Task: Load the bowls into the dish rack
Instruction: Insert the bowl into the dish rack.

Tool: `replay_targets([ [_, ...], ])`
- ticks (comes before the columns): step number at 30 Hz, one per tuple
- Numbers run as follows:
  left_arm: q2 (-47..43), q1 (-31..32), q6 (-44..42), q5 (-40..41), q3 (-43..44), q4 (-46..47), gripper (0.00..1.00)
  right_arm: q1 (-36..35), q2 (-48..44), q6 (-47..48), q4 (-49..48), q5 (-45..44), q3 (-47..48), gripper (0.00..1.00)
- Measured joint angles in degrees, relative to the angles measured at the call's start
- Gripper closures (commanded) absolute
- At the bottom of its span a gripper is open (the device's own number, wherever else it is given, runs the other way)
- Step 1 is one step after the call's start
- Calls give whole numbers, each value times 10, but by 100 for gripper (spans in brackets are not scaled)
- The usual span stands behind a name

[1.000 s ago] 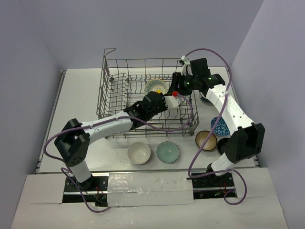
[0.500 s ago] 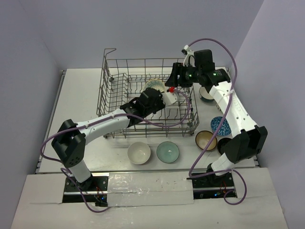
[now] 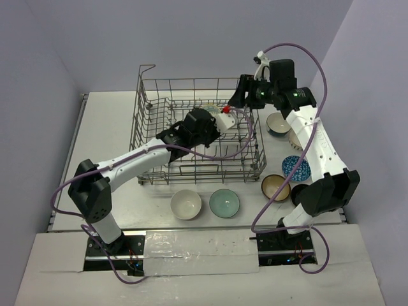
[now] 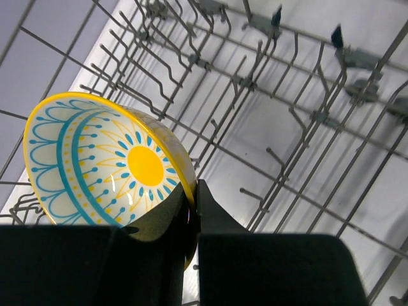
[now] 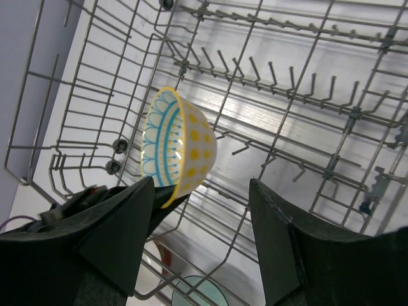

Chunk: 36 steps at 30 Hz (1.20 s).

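The grey wire dish rack [image 3: 148, 121] stands at the back middle of the table. My left gripper [image 3: 217, 117] reaches into it and is shut on the rim of a bowl with a yellow and blue pattern [image 4: 102, 162], held tilted on its side above the tines [image 4: 287, 121]. The pinch shows in the left wrist view [image 4: 194, 207]. In the right wrist view the same bowl [image 5: 182, 143] hangs over the rack floor [image 5: 287, 95]. My right gripper [image 5: 204, 220] is open and empty, above the rack's back right corner [image 3: 245, 95].
On the table in front of the rack sit a white bowl [image 3: 186, 204] and a pale green bowl [image 3: 224, 203]. To the right sit a tan bowl [image 3: 275, 187], a blue patterned bowl [image 3: 294, 167] and two more bowls [image 3: 278, 122] by the right arm.
My left gripper has held the patterned bowl roughly in place. My right gripper has drawn back and up, away from the bowl, toward the back right corner.
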<state>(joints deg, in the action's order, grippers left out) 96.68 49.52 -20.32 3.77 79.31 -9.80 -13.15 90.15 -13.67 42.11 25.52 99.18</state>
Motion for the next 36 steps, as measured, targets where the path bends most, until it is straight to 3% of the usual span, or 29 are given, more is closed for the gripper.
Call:
replay_targets([
  [8, 0, -28, 82, -62, 92, -33, 100, 46, 0, -2, 2, -9, 7, 31],
  [13, -3, -71, 187, -120, 106, -4, 100, 61, -18, -7, -9, -32, -23, 31],
  [20, -3, -133, 386, -196, 71, 123, 100, 64, -110, -42, -73, -66, -168, 28],
  [27, 52, -138, 551, -249, 60, 325, 100, 64, -229, -79, -143, -107, -300, 28],
  [36, 193, -141, 682, -249, 61, 473, 100, 64, -314, -101, -172, -173, -348, 25],
])
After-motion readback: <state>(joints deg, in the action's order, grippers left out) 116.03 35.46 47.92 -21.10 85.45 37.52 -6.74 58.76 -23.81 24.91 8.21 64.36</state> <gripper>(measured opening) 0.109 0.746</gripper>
